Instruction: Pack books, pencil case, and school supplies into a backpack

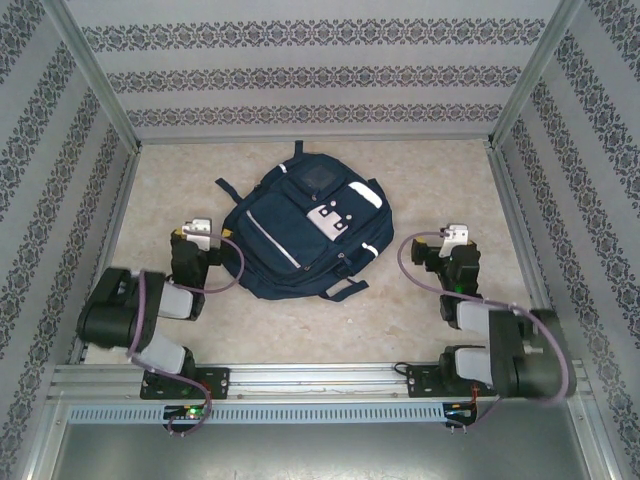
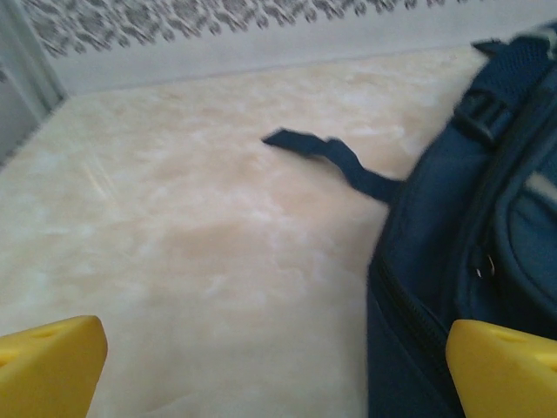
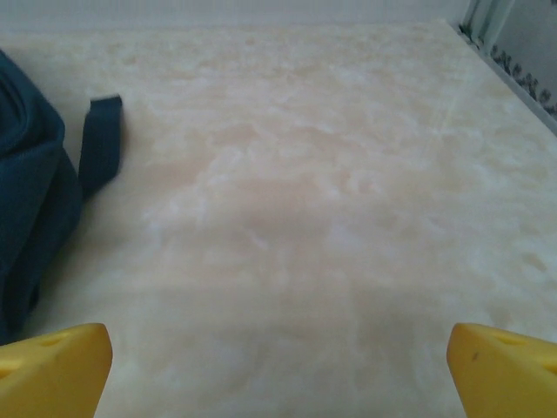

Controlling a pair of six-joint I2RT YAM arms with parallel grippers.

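I see one table (image 1: pixel 440 170), pale and marbled, and on it one backpack (image 1: pixel 290 240). It is navy blue and lies flat near the middle with its front pockets facing up. Its long axis runs roughly from the far wall toward my bases, turned a little askew. The end with the small loop (image 1: pixel 297 148) points at the far wall. My left gripper (image 1: pixel 197 228) sits low just beside the pack's left edge. From its own camera my left gripper (image 2: pixel 278 374) has its two yellow fingertips (image 2: pixel 52 361) spread wide and empty, one at each lower corner. The backpack (image 2: pixel 452 261) rises right against the right-hand tip. My right gripper (image 1: pixel 457 235) rests on the other side, apart from the pack. My right gripper (image 3: pixel 278 370) is likewise gaping with nothing between its tips. The backpack (image 3: pixel 30 200) is at the left edge of that view. From above I count three strap pieces poking out: the loop, a strap (image 1: pixel 222 184) at the far left, and a strap end (image 1: pixel 347 290) on the near side. There are several pale patches on the front.
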